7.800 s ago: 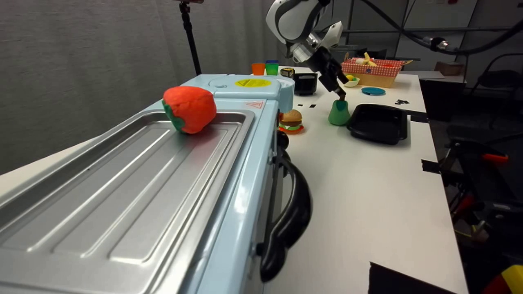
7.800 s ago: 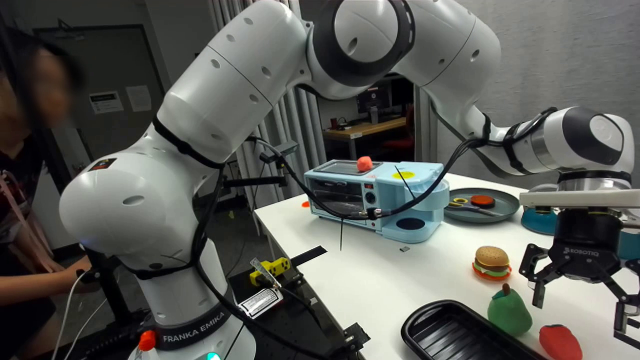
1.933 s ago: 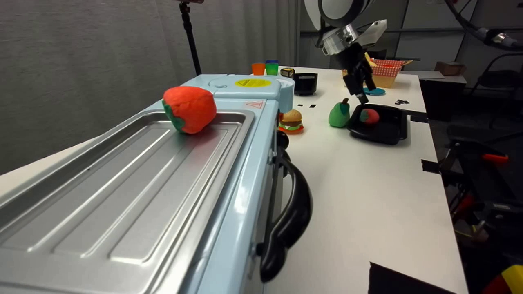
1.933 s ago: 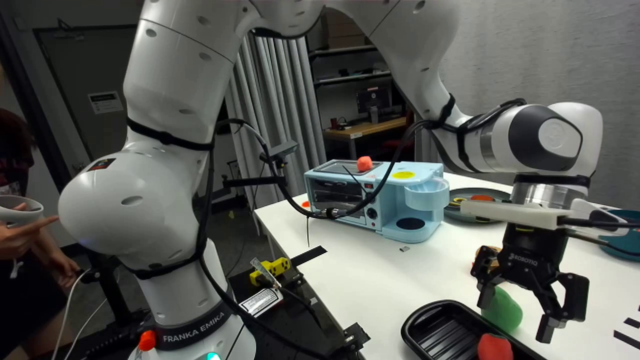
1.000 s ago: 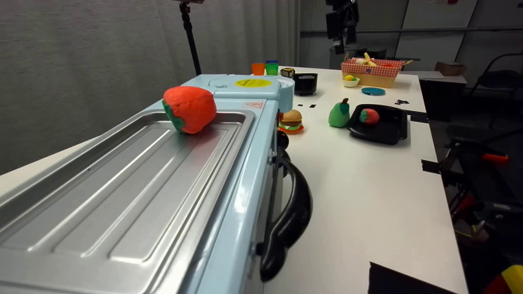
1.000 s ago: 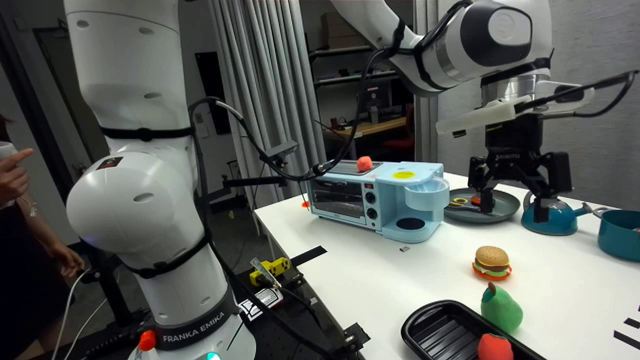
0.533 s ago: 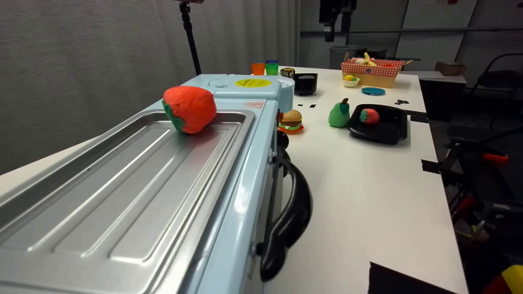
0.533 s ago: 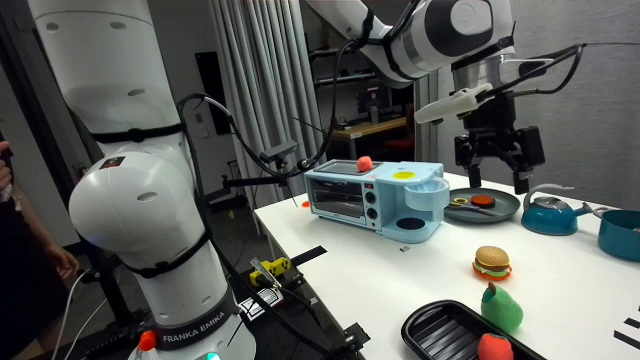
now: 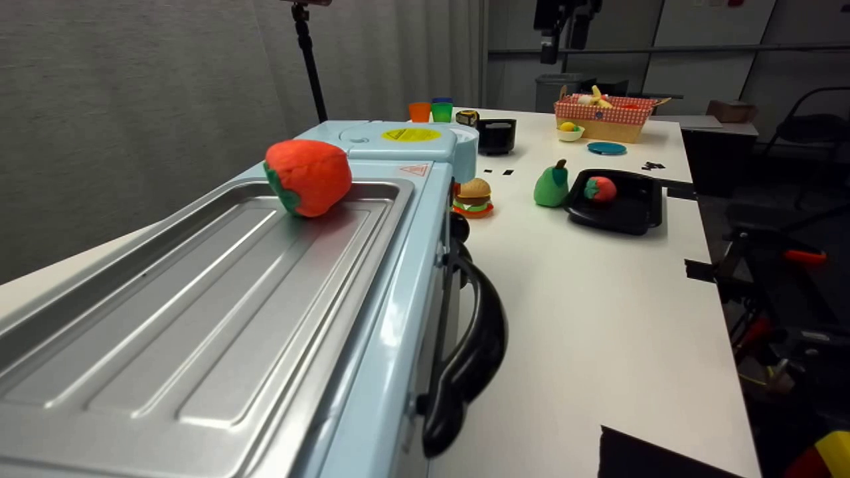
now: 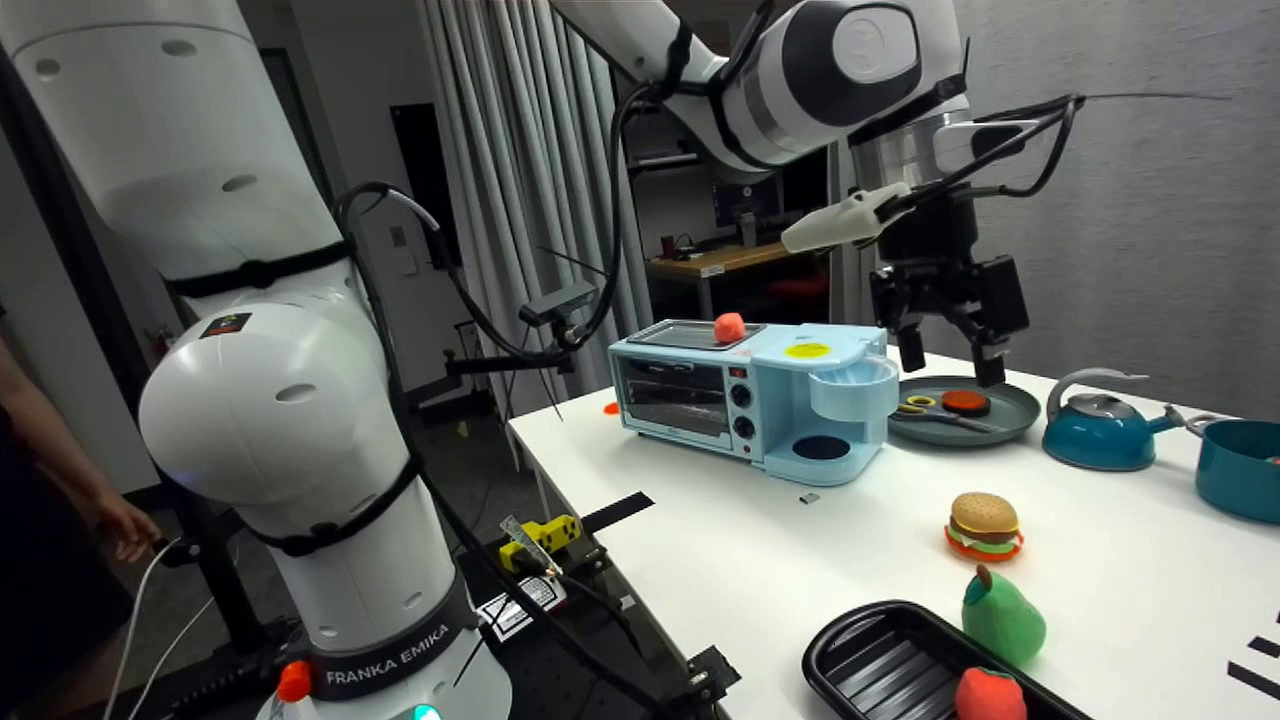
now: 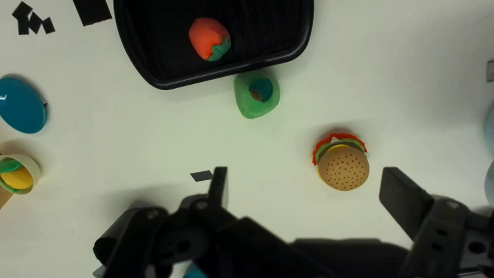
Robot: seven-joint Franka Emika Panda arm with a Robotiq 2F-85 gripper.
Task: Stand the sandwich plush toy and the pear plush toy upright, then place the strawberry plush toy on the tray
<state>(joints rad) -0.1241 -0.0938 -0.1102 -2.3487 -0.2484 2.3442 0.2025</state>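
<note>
The sandwich plush toy point(image 10: 983, 525) stands bun up on the white table in both exterior views. Beside the black tray point(image 9: 634, 216) sits the pear plush toy point(image 10: 1005, 622), stem up and leaning slightly. Inside that tray lies the strawberry plush toy point(image 9: 603, 190), its green leaves to one side. My gripper point(image 10: 950, 362) hangs high above the table, apart from all the toys. In the wrist view the gripper point(image 11: 305, 172) is open with nothing held; the sandwich toy point(image 11: 343, 168) shows far below, between the fingers, and the strawberry point(image 11: 205, 36) rests within the tray's rim point(image 11: 220, 73).
A light blue oven point(image 10: 700, 390) carries a large red-orange plush point(image 9: 309, 178) on its silver top. Farther along are a grey plate point(image 10: 1020, 410) with scissors, a teal kettle point(image 10: 1105, 440) and a teal pot point(image 10: 1235, 475). A checked basket point(image 9: 604, 126) stands at the table's far end.
The strawberry toy, earlier on the table beside the pear, is now in the tray. My open gripper has risen from near the tray and moved toward the plate side; the toys have stayed still since.
</note>
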